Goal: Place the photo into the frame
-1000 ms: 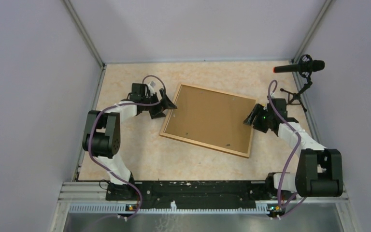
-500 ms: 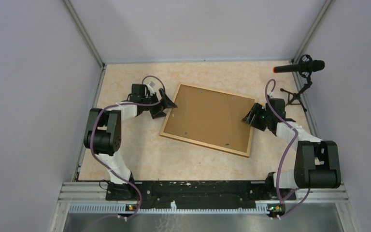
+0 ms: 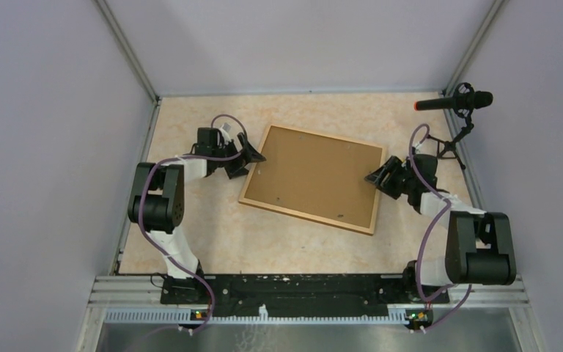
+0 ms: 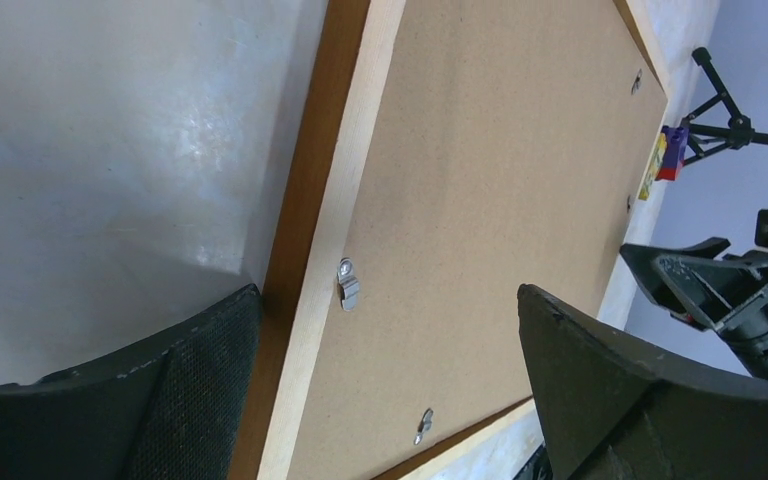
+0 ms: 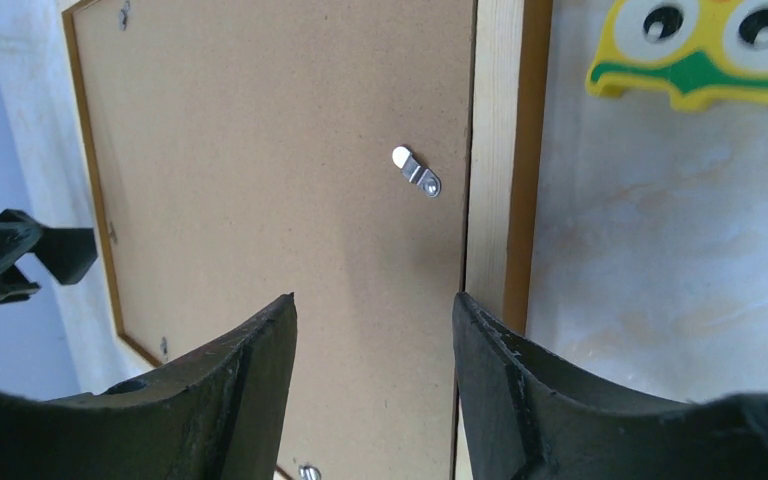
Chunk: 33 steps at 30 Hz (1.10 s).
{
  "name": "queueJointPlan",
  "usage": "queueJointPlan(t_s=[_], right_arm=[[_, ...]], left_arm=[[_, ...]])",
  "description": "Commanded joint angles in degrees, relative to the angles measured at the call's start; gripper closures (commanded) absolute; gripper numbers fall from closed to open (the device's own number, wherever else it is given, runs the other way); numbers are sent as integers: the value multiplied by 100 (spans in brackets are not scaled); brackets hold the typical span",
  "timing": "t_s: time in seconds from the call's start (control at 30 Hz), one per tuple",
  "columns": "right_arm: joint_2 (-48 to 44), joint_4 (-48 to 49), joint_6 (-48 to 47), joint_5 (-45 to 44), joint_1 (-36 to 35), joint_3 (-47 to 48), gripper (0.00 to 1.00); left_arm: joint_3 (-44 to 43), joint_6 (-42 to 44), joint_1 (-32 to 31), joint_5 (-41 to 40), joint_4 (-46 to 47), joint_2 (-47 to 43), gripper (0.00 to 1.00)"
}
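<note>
The frame [image 3: 306, 218] lies face down in the middle of the table, its light wood rail [image 4: 335, 210] around a brown backing board [image 3: 311, 176] held by small metal clips [image 4: 348, 283]. The photo is hidden. My left gripper [image 3: 253, 163] stands open at the frame's left edge. In the left wrist view its jaws [image 4: 388, 290] straddle the rail and hold nothing. My right gripper [image 3: 377, 176] is at the frame's right edge. There its jaws [image 5: 373, 297] stand apart above the board and the rail [image 5: 495, 150], with nothing between them.
A microphone on a small tripod [image 3: 454, 103] stands at the back right corner. A yellow and green toy [image 5: 710, 50] lies on the table just beyond the frame's right rail. Grey walls close in the table on three sides.
The frame has slid a little to the left and away. My right gripper has moved left with it. The left gripper has barely shifted.
</note>
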<state>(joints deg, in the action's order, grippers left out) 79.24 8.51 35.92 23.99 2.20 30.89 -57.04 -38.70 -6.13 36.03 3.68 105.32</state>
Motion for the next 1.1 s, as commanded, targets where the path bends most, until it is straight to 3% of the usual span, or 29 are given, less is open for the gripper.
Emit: queueJointPlan(t_s=[0.0,0.17,0.33,0.77,0.93,1.07], right_arm=[[-489,458,1051,1898,-301,-108,44],[-730,169,994,1567,-337,-39,44],[-311,-1266,-84,83,-732,393,42],[1729,-3432,-1309,-3010,-2373,2212,29],[2265,-3589,-1394,-2986,-2638,2600,27],[1542,-3805,-1518,-2840,-2695,3043,25]], left_arm=[[147,-332,-291,881,130,17,2],[158,-336,-301,900,149,-20,2],[158,-321,-314,884,135,-37,2],[67,-135,-362,624,-131,-173,1],[19,-34,-371,513,-238,-248,1],[-39,56,-363,408,-341,-311,1]])
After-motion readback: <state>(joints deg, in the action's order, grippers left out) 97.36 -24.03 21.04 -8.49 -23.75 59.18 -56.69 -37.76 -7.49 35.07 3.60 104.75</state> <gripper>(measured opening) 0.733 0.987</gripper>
